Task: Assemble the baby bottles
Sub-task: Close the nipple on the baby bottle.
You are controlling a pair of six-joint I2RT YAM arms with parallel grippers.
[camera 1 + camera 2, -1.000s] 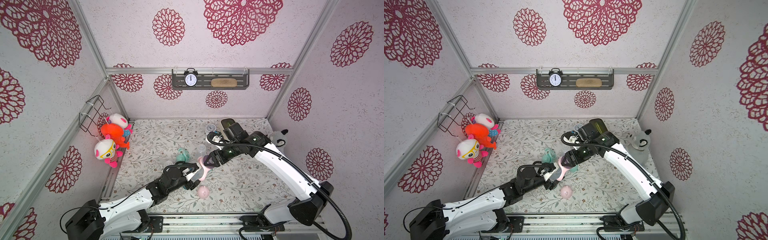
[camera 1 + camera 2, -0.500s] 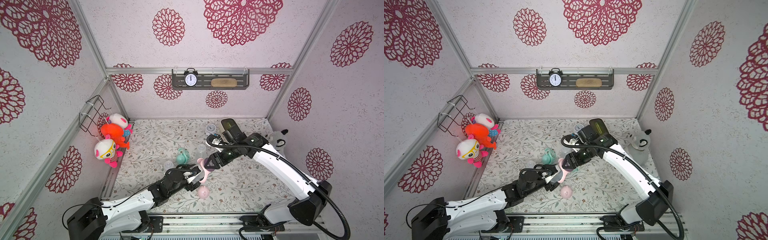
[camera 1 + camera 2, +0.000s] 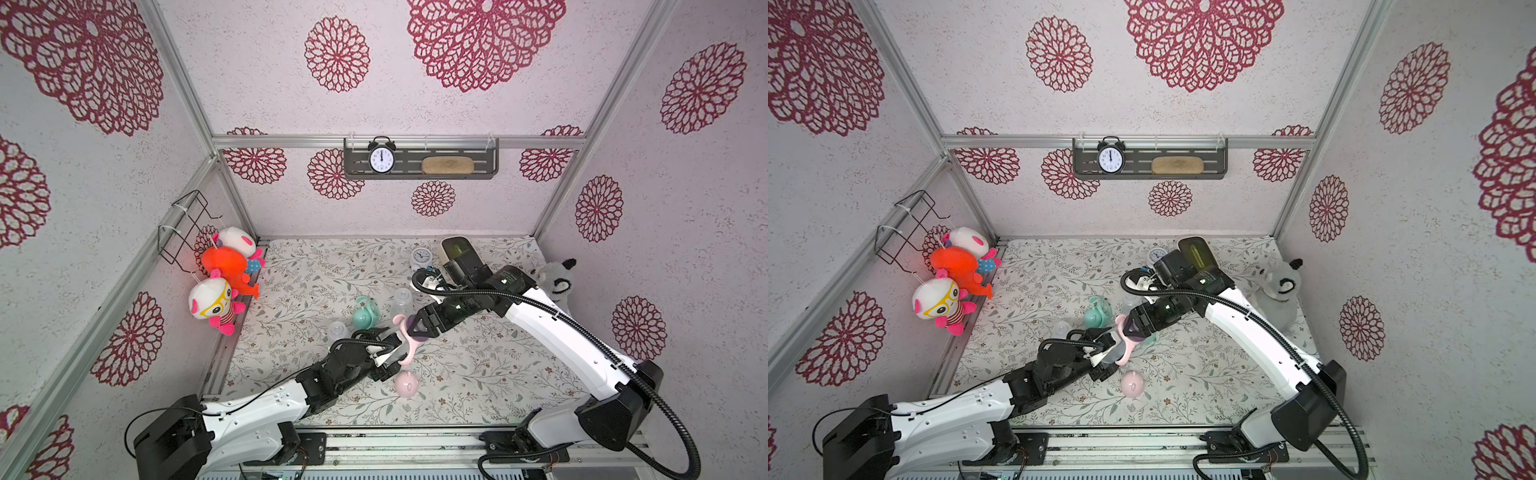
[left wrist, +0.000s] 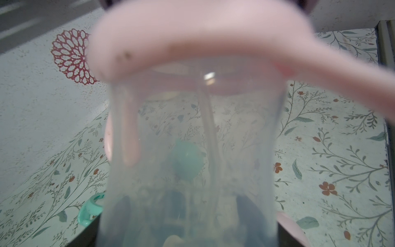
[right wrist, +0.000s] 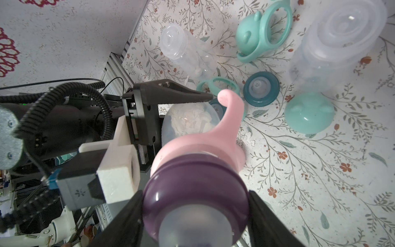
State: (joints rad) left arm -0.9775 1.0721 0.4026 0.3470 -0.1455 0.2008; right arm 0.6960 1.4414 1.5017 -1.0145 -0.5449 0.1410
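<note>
Right gripper (image 5: pixel 195 213) jaws clamp purple nipple collar (image 5: pixel 192 177), collar pressed against pink handle ring (image 5: pixel 203 145) of clear bottle body (image 5: pixel 190 122). Left gripper (image 3: pixel 388 353) clenched on that body, bottle tilted toward right gripper, mid floral mat (image 3: pixel 478 374).

Pink dome cap (image 3: pixel 405 384) on mat, just near of both grippers.

Far of left gripper: mint eared cap (image 3: pixel 365 313), upright clear bottle (image 3: pixel 402 301), second clear bottle (image 3: pixel 338 331). Teal collar (image 5: pixel 261 88) and mint dome cap (image 5: pixel 308 115) beside them.

Black alarm clock (image 3: pixel 381 160) on far shelf; dial digits too small to read.

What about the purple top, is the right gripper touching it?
Touching. In the right wrist view, the right gripper has its fingers pressed on both sides of the purple top, no gap.
</note>
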